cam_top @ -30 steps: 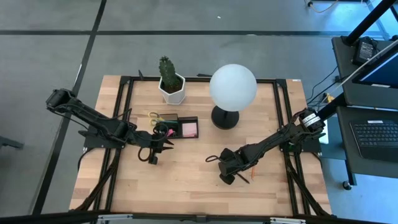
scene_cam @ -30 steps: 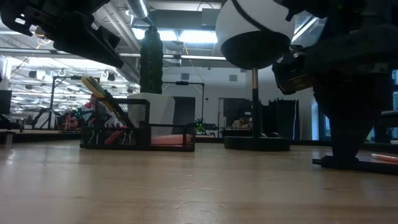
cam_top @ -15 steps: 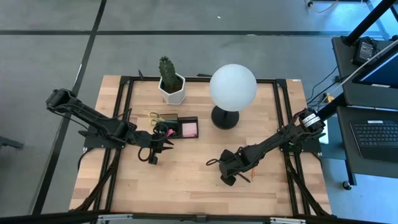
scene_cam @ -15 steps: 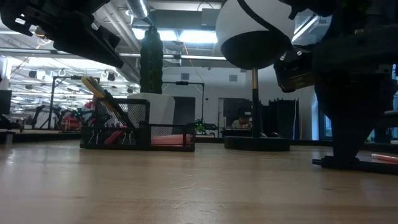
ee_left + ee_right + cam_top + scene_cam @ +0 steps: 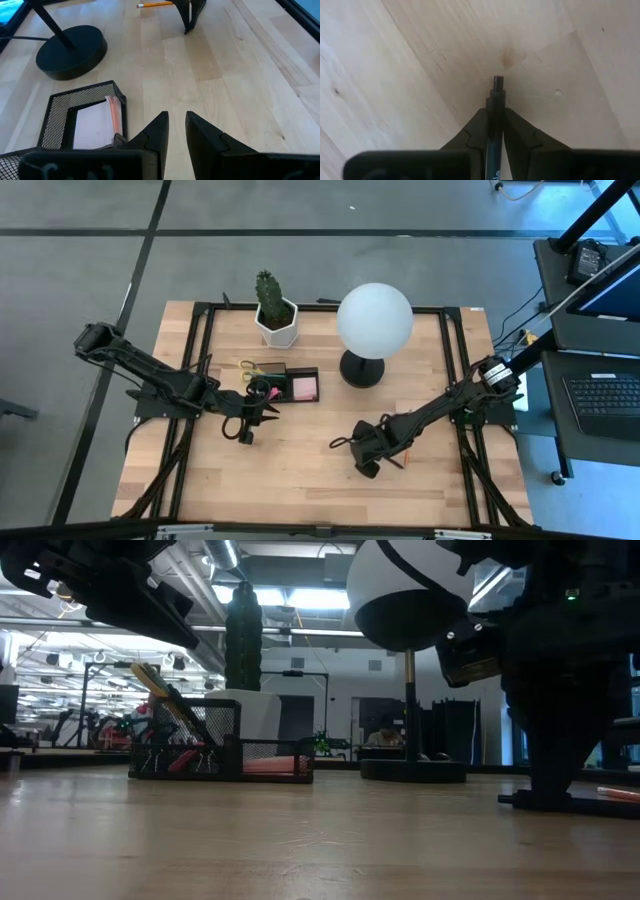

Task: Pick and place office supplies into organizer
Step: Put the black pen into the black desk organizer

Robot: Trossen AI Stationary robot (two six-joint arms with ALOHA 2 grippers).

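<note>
The black mesh organizer (image 5: 293,384) stands left of the table's middle, with yellow-handled scissors (image 5: 249,367) and a pink sticky-note pad (image 5: 305,388) in it. My left gripper (image 5: 176,125) hovers just on the near side of it, its fingers a narrow gap apart with nothing between them. At the right, my right gripper (image 5: 366,466) points down at the table and is shut on a black pen (image 5: 496,95). An orange pencil (image 5: 406,452) lies on the wood beside it. My right gripper pinches the black pen's shaft (image 5: 495,112) between its two fingers, coming from above and pointing down, with the fingers across the pen. The pen's free end (image 5: 498,80) sticks out past the fingertips. In the low view the pen (image 5: 520,802) lies low along the tabletop.
A white globe lamp (image 5: 374,320) on a black round base (image 5: 361,368) stands behind the middle. A cactus in a white pot (image 5: 274,315) is at the back edge, just left of the middle. Bare wood lies between the organizer and my right gripper.
My right gripper has rolled a little about its own pointing line while staying over the same spot, still shut on the pen.
</note>
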